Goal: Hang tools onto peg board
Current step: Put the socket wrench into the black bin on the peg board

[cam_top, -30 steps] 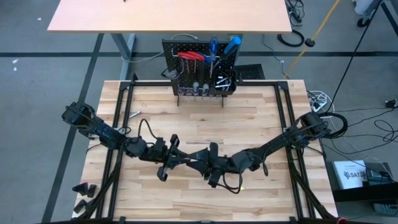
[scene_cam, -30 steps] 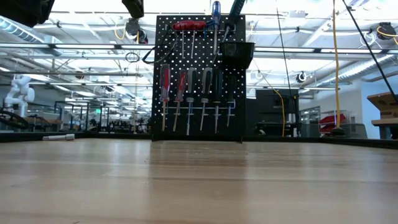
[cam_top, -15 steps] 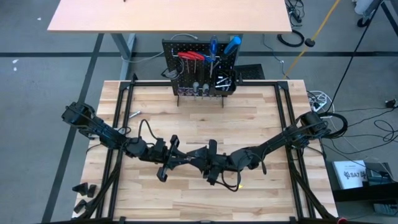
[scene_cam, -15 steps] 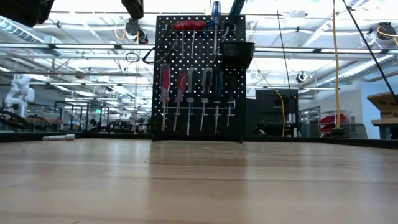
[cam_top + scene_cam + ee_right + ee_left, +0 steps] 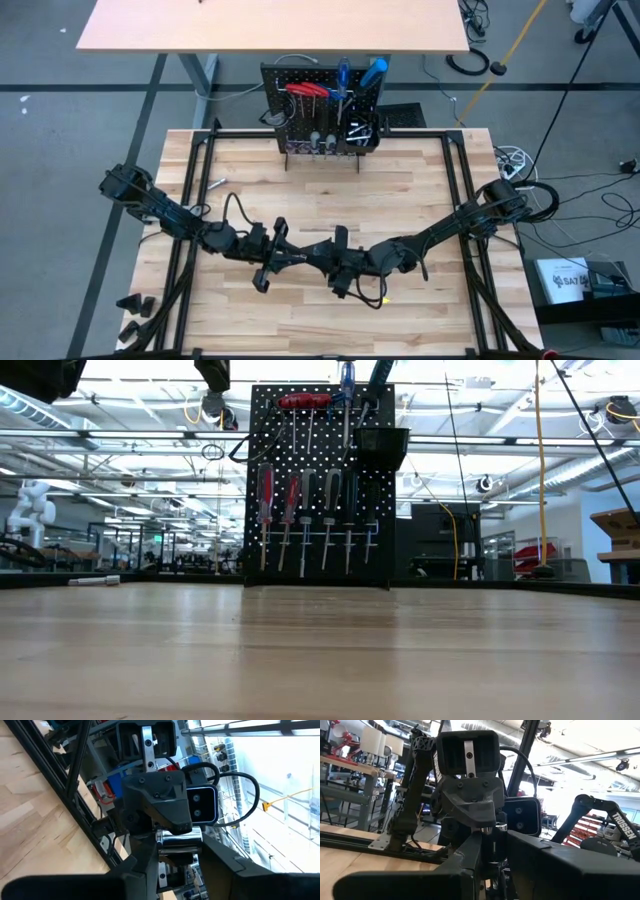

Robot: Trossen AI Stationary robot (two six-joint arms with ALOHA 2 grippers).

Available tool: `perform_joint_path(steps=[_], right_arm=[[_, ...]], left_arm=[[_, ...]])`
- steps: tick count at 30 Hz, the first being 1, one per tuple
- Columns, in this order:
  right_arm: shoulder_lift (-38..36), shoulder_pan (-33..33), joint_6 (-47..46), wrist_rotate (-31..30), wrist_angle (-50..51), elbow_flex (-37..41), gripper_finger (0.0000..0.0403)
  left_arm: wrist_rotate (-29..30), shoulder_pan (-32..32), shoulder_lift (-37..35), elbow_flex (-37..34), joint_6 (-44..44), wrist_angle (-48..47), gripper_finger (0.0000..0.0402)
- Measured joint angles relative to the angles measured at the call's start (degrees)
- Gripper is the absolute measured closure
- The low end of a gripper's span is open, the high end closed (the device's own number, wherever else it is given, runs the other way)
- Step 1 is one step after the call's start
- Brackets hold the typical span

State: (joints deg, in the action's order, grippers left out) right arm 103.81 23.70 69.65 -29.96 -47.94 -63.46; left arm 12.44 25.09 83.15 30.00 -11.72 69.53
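Both arms meet above the middle of the table. Between them hangs a small tool (image 5: pixel 312 250) with a dark shaft and a silver collar (image 5: pixel 178 840). My left gripper (image 5: pixel 290 252) is shut on it from the table's left. My right gripper (image 5: pixel 330 258) faces it from the right, fingers closed in around the collar. The peg board (image 5: pixel 322 118) stands upright on small feet at the far edge. Red, blue and dark-handled tools (image 5: pixel 305 510) hang on it, and it carries a black bin (image 5: pixel 381 448). The low view shows neither gripper. My left gripper pinches the tool's dark shaft (image 5: pixel 492 845) between its two fingers, coming level from the table's left. The tool is lifted clear of the table. My right gripper has the silver collar (image 5: pixel 178 840) between its two fingers, coming level from the table's right, with the fingers (image 5: pixel 215 855) against the collar's sides.
A small silver piece (image 5: pixel 216 184) lies on the table at the far left and shows in the low view too (image 5: pixel 95 580). Black frame rails (image 5: pixel 190 200) run along the table's left and right sides. A tan desk (image 5: pixel 270 25) stands beyond the peg board.
My right gripper's fingers have closed in around the tool that my left gripper holds. Both arms have otherwise kept their places, and the tool has stayed lifted between them.
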Motion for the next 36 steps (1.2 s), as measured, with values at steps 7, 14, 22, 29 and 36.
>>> perform_joint_path(steps=[7,14,22,29,36], right_arm=[[0.00,-0.06,-2.45,-1.17,0.54,0.10,0.0298],[-0.13,0.00,-2.98,-7.22,-0.38,0.11,0.0298],[-0.68,0.04,-3.41,-12.85,-0.70,0.07,0.0298],[-3.37,-0.02,-0.25,-25.63,3.43,0.05,0.0295],[-13.23,-3.25,-18.90,-26.37,25.98,0.04,0.0297]], left_arm=[[5.33,0.10,-0.09,0.00,-0.01,-1.46,0.0290],[8.87,-0.07,-1.04,0.02,3.42,-3.30,0.0253],[13.29,-0.05,-8.79,-0.04,9.19,-14.07,0.0212],[19.01,-0.01,-18.80,-0.04,9.17,-30.63,0.0183],[34.31,-0.48,-26.48,-0.11,16.32,-39.11,0.0180]])
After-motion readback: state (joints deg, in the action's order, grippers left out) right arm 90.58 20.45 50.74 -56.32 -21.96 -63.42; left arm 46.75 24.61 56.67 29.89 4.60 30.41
